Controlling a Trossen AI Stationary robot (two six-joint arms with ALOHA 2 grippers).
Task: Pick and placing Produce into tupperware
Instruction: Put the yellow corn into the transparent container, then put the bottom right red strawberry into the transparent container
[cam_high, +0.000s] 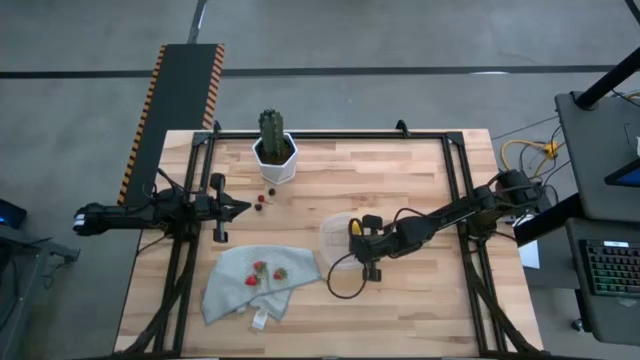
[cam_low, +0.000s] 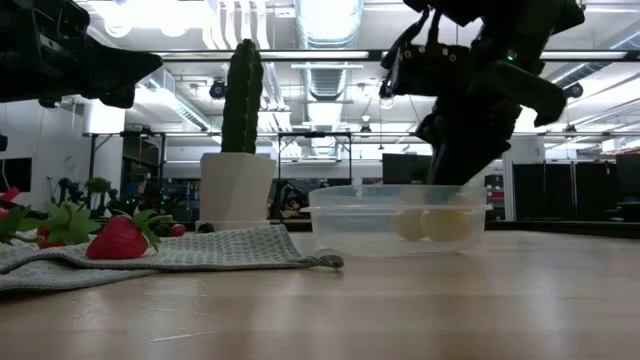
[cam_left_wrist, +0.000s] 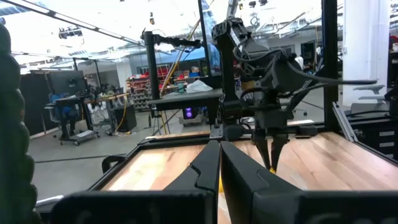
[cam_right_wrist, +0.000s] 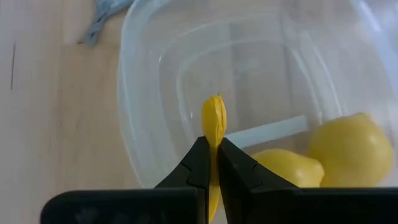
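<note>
— Over on the left edge of the pale wooden surface (cam_high: 400, 300), what's that arm doing?

— Waiting. The left pincer (cam_high: 243, 208) hangs above the boards with its two dark fingers pressed together, nothing between them. Just beside its tip lie a few tiny dark red-purple berries (cam_high: 262, 199).

— And behind those?

— A green ribbed cactus (cam_high: 271, 130) standing upright in a white hexagonal pot (cam_high: 275, 161), near the far edge.

— What about the near side?

— A crumpled grey cloth (cam_high: 240, 290) spread on the boards, with red strawberries (cam_high: 267, 272) with green leafy tops lying on it.

— Then the tub?

— Right of the cloth, just beside its corner, sits the clear shallow rounded-square plastic tupperware (cam_right_wrist: 140, 134). Two yellow lemons (cam_right_wrist: 349, 149) rest inside, touching each other, against one wall.

— And the other arm?

— The right pincer (cam_right_wrist: 212, 163) is over the tub, fingers clamped on a slim orange-yellow elongated piece of fruit (cam_right_wrist: 214, 121). The piece pokes out past the fingertips and points down into the container; I can't tell whether it touches the bottom.

— Anything further right?

— A keyboard with green backlit keys (cam_high: 612, 268) on a stand off the surface.
</note>
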